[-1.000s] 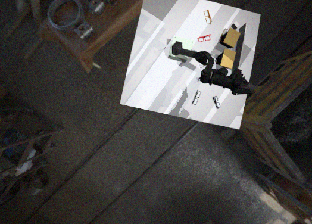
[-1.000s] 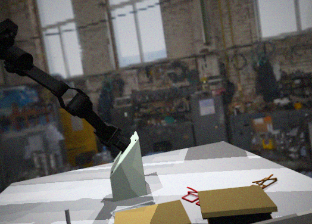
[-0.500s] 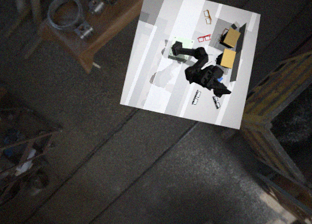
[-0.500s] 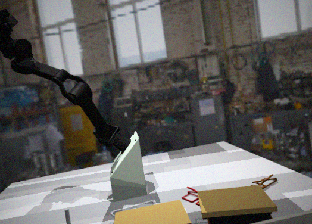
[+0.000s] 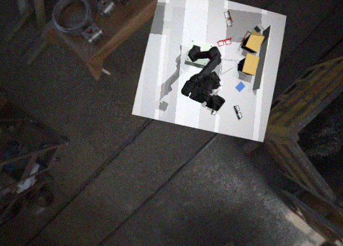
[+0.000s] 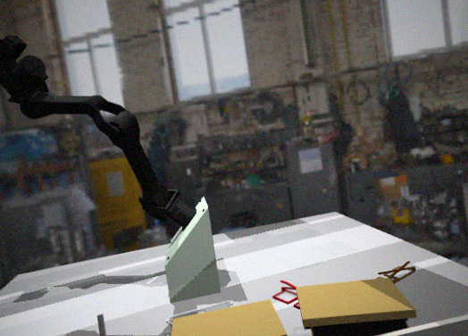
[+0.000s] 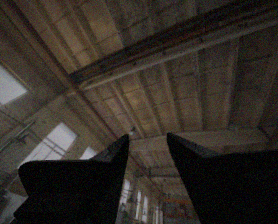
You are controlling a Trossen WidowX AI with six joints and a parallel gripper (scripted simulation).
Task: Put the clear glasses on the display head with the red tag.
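The clear glasses, a thin pale outline (image 5: 227,70) (image 6: 201,310), lie on the table between the arm's stand and the nearer display head. Two display heads with flat tan tops (image 5: 251,64) (image 5: 255,41) stand side by side; the second top also shows in the exterior view (image 6: 353,300). No red tag can be made out on either. Brown frame lines show beside the second head. My gripper (image 7: 147,137) is partly open with nothing between the fingers. It points up toward the ceiling, high above the table and away from the glasses and heads.
Red glasses (image 5: 224,42), brown glasses (image 5: 228,19) and black glasses (image 5: 237,112) lie on the table. Part of another frame (image 5: 213,112) shows under the arm. A blue square (image 5: 240,86) lies near the heads. A grey panel (image 5: 262,59) stands behind them. The arm's pale green stand (image 6: 196,256) rises from the table.
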